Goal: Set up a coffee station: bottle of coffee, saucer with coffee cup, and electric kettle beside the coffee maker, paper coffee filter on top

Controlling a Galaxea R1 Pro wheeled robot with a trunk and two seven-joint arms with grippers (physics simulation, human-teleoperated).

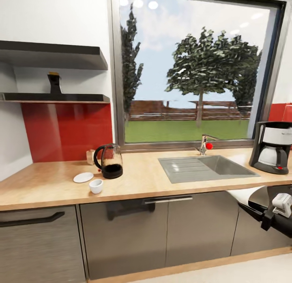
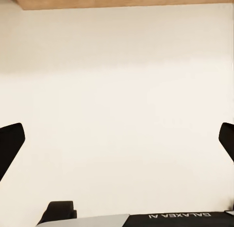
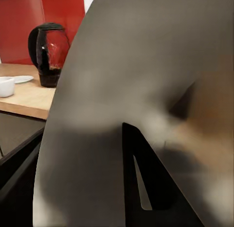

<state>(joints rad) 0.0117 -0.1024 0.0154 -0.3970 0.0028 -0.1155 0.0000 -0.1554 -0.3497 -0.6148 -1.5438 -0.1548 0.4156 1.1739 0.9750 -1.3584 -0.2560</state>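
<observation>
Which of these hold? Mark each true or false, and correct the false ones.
1. The coffee maker stands on the countertop on the far side of the sink from the kettle. True.
2. The coffee cup sits on the saucer. False: it stands on the counter beside the saucer.
3. The dark bottle is on the lower wall shelf. True.
4. The kettle is inside the sink. False: it stands on the countertop, near the cup and saucer.
5. The left gripper holds the cup. False: its fingers are spread, with nothing between them.
</observation>
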